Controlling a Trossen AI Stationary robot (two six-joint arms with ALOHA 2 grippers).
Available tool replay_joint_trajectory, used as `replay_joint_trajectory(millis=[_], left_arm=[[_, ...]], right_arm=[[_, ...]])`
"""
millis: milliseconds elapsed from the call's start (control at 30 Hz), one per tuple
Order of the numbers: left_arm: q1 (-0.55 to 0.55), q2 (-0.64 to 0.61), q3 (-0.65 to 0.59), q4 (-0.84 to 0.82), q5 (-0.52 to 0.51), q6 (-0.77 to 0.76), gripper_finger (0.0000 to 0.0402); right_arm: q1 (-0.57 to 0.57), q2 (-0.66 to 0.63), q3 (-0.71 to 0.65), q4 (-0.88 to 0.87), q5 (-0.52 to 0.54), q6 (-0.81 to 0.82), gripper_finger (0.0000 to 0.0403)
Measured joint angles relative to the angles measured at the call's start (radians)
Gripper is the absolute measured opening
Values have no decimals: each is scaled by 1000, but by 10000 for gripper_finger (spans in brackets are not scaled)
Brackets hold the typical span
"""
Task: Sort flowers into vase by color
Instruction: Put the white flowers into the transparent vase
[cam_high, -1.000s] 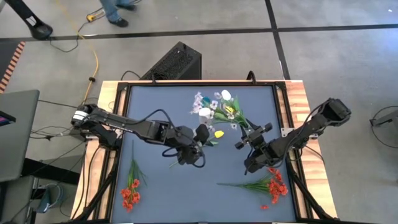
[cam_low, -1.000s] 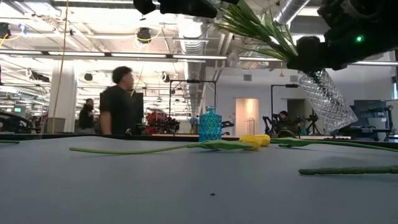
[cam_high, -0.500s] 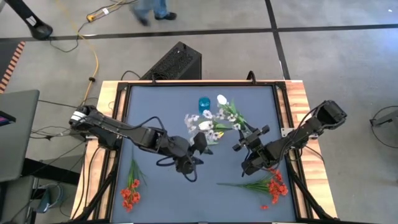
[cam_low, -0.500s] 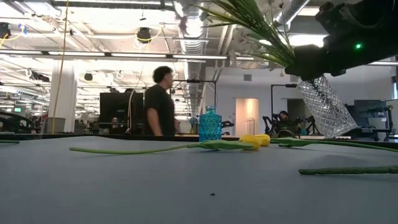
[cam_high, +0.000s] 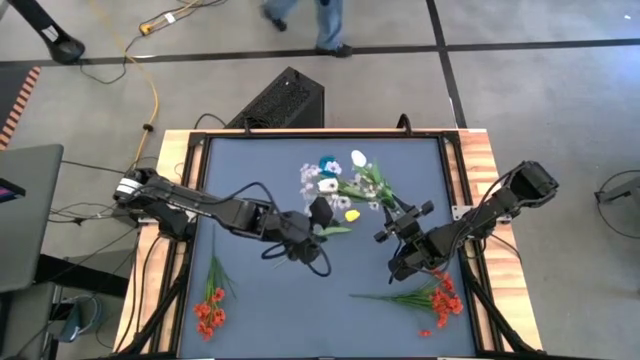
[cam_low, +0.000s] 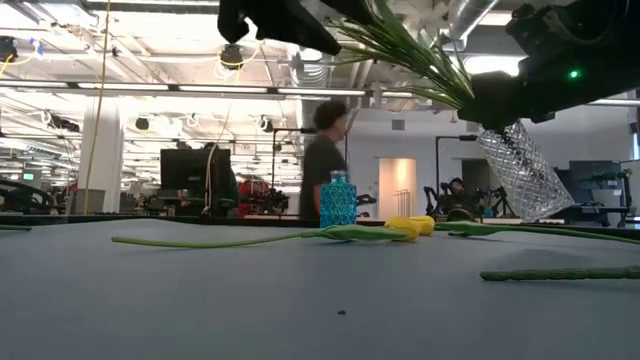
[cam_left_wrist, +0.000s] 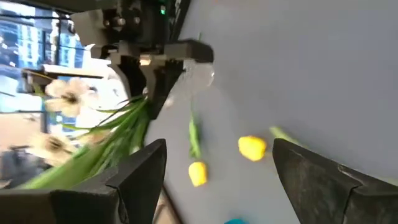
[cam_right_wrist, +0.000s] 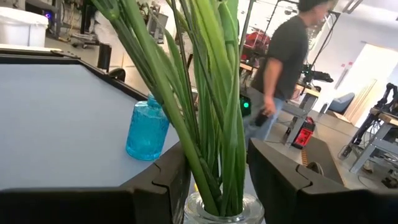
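Here my right pincer (cam_high: 405, 262) is clamped on the vase (cam_low: 522, 168), tilted above the worktop (cam_high: 270, 310). Left pincer (cam_left_wrist: 217, 162) gapes beside its flowers (cam_high: 345, 185).

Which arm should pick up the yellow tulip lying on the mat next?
Left, probably. The left pincer is open and empty, right beside the yellow tulip. The right pincer is occupied holding the clear vase of white flowers tilted above the table.
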Motion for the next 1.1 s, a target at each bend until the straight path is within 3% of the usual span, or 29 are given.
replay_joint_trajectory(millis=[433, 633, 800, 1100], left_arm=[[-3, 0, -6, -1, -143, 117, 283], [-9, 0, -6, -2, -93, 159, 263], [-10, 0, -6, 8, 39, 137, 245], [-7, 0, -6, -2, 53, 23, 277]], right_arm=[[0, 0, 0, 3, 0, -1, 172], [0, 0, 0, 4, 0, -17, 176], [0, 0, 0, 4, 0, -26, 176], [0, 0, 0, 4, 0, -26, 176]])
